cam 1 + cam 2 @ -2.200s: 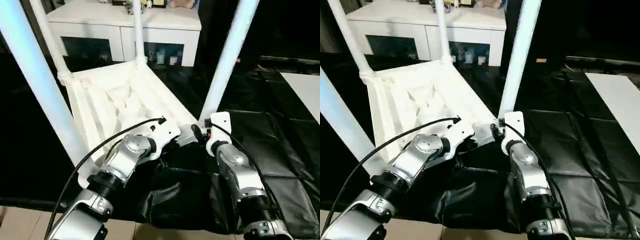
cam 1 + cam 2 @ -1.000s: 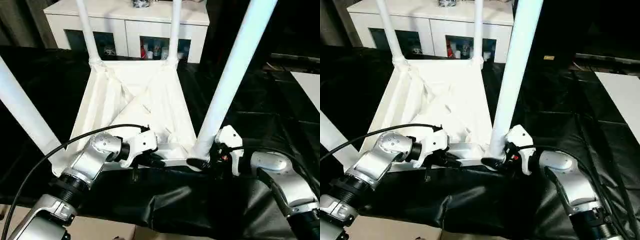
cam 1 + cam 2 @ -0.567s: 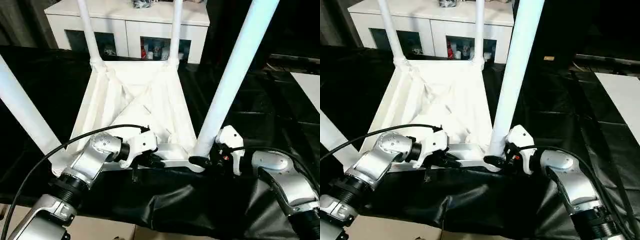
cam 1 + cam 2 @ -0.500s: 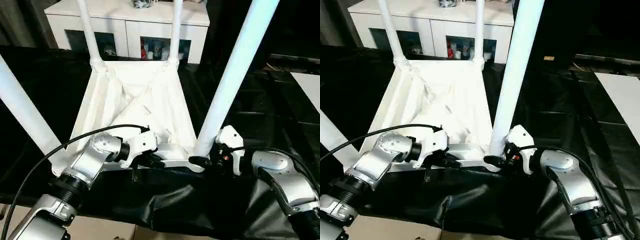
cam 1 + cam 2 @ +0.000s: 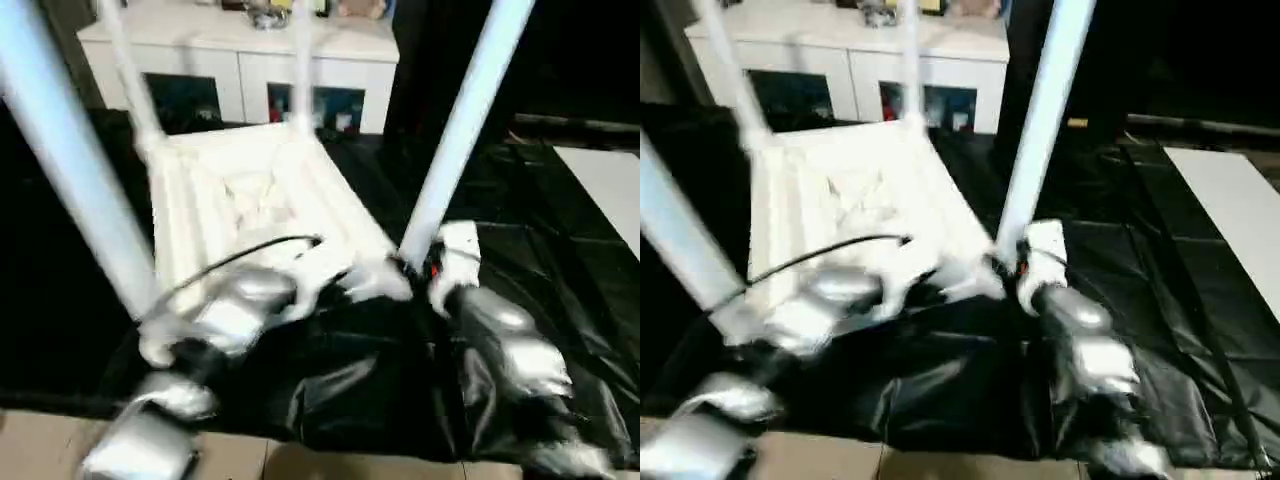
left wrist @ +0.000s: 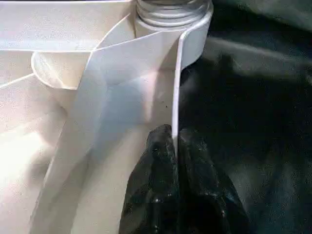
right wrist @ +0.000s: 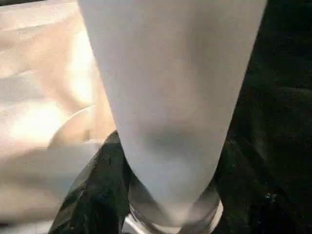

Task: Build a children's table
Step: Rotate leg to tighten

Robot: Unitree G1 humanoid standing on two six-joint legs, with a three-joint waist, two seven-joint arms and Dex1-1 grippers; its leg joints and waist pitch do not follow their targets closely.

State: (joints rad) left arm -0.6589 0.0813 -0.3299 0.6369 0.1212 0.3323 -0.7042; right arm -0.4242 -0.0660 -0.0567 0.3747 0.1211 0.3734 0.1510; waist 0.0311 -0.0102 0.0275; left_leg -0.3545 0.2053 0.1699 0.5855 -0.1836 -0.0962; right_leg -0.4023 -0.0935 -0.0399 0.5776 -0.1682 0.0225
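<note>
We had the children's table (image 5: 250, 200) upside down on the black sheet (image 5: 560, 290), four legs up, at about 11 o'clock from our wrists. Our left tool (image 6: 174, 146) was pinched shut on the thin side wall just beside a corner socket (image 6: 171, 19); our right tool (image 7: 165, 195) straddled the base of the near right leg (image 5: 455, 140), though we could not tell whether it was clamped. We judged the hollow plastic light, stiff and slippery, best held low at the sockets.

A white cabinet (image 5: 250, 60) with glass doors is standing behind the black sheeting (image 5: 540, 280) covering the floor.
</note>
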